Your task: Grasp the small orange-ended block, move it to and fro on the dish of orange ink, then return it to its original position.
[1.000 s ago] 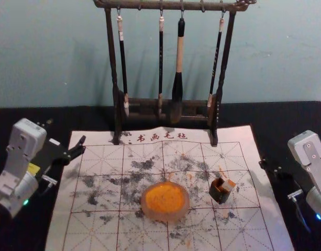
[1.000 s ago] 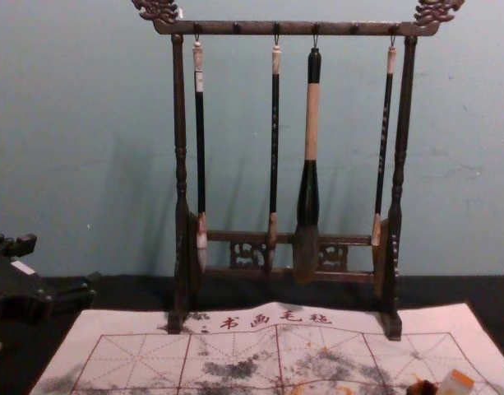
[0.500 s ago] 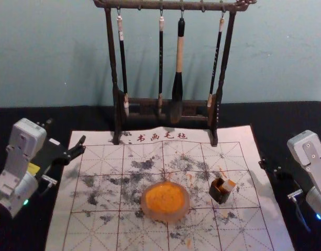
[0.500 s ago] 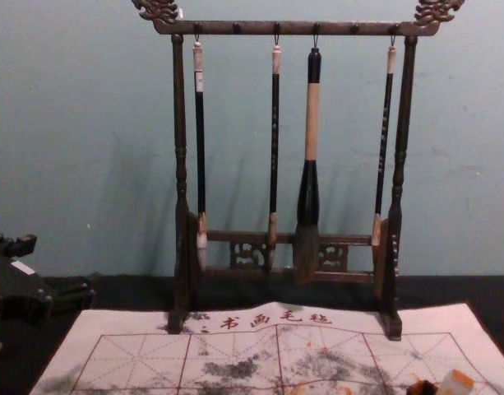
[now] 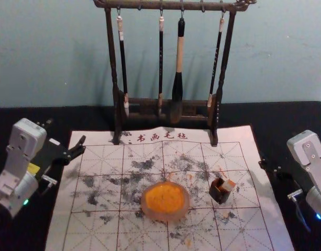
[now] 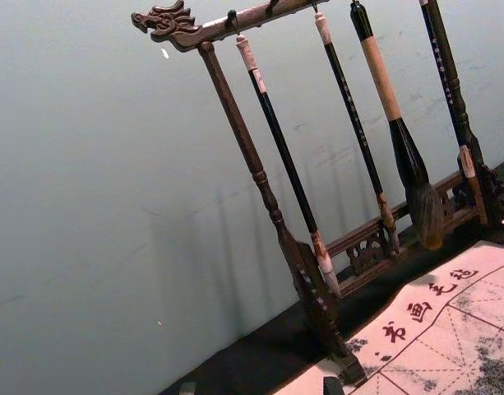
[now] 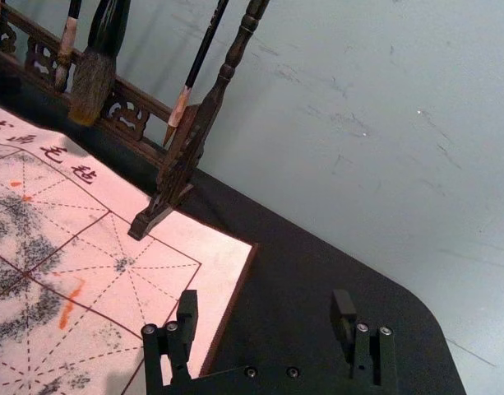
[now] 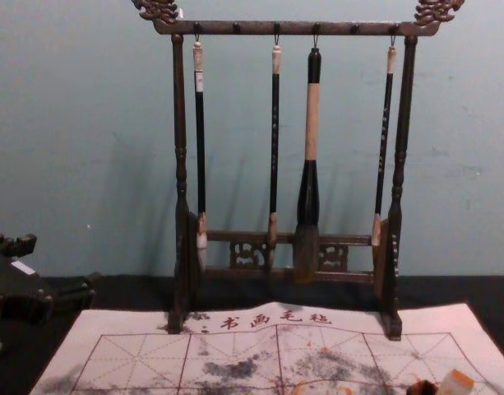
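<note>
My left gripper [image 5: 66, 137] hangs open beyond the mat's left edge; its fingertips also show in the left wrist view, where the gripper [image 6: 260, 387] holds nothing. Off the mat's right side is my right gripper [image 5: 270, 168], and in the right wrist view this gripper [image 7: 264, 306] has its fingers wide apart, nothing between them. The small orange-ended block [image 5: 229, 185] leans in a little dark open box [image 5: 220, 192] on the right of the mat. Left of the box lies the round dish of orange ink [image 5: 165, 201]. In the chest view the block [image 8: 455, 383] appears at the lower right.
A dark wooden rack [image 5: 219, 102] with several hanging brushes stands at the mat's back edge. The gridded white mat [image 5: 100, 232], stained with black and orange, lies on the black table [image 5: 301, 117]. A wall rises behind.
My right arm has not shifted in the head view. The left arm, block, box and dish stay where they were.
</note>
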Robot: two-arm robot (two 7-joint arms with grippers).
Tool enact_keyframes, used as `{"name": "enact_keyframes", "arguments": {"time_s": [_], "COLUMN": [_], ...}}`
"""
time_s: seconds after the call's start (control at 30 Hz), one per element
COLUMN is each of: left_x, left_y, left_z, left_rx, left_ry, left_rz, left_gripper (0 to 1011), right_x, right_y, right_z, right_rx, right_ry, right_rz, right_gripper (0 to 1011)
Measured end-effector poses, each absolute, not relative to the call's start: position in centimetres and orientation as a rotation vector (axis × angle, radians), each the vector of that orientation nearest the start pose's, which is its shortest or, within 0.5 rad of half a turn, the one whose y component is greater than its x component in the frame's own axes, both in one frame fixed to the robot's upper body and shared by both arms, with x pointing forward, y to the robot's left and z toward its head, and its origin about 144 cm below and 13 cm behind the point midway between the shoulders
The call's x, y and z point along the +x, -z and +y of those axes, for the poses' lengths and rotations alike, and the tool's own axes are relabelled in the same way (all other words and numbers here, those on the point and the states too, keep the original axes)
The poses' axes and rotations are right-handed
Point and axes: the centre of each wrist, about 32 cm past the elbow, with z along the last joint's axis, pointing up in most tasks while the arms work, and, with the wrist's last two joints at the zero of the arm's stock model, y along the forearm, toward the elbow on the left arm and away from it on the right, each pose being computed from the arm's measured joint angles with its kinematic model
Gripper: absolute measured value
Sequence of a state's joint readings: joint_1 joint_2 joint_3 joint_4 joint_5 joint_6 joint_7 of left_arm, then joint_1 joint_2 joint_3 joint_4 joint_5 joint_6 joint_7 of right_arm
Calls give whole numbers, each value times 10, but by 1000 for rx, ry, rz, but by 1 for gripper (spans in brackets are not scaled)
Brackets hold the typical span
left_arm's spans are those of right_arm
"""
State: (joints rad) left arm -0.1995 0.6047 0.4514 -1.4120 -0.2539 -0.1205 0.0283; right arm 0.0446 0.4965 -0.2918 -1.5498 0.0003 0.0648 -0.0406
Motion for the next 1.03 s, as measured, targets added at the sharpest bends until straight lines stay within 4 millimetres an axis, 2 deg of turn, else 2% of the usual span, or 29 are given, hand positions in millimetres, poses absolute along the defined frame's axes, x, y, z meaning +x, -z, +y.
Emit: {"name": "enact_keyframes", "arguments": {"time_s": [1.03], "left_x": [489], "left_y": [-1140], "left_z": [310], "left_rx": [305], "left_ry": [-1248], "left_rz": [-285], "left_gripper": [1001], "right_x": [459], "right_y": [-1141], "right_z": [-290], "right_rx": [-468], "right_ry": [1320], "right_rz": [-312], "right_gripper": [1000]}}
